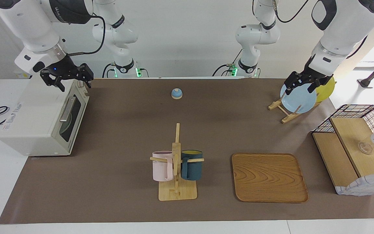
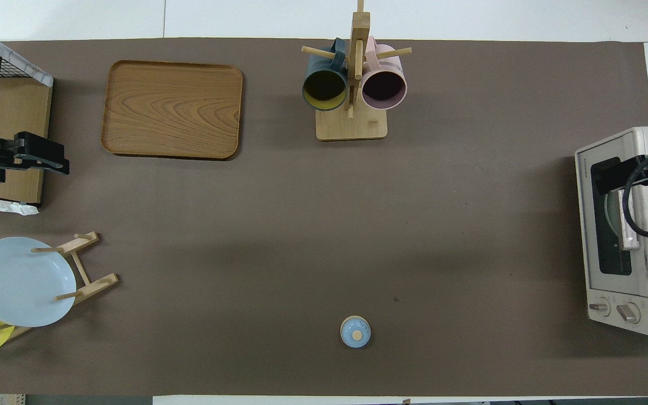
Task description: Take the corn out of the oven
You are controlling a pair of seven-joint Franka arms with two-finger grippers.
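Off-white, one oven stands at the right arm's end of the table, its dark glass door shut with the silver bar handle across it; a round plate shows dimly through the glass, and the corn cannot be seen in either view; two knobs sit on the oven's front panel; the right claw hangs over the oven's top, fingers spread and holding nothing; the left claw hangs near the plate rack at the left arm's end, fingers likewise apart and empty; that one rack carries two plates, one pale blue and one yellow; one small blue bell sits mid-table near the robots; one wooden mug stand bears two mugs, one pink and one dark blue; one wooden tray lies beside it; one wire-and-wood basket box stands at the left arm's end.
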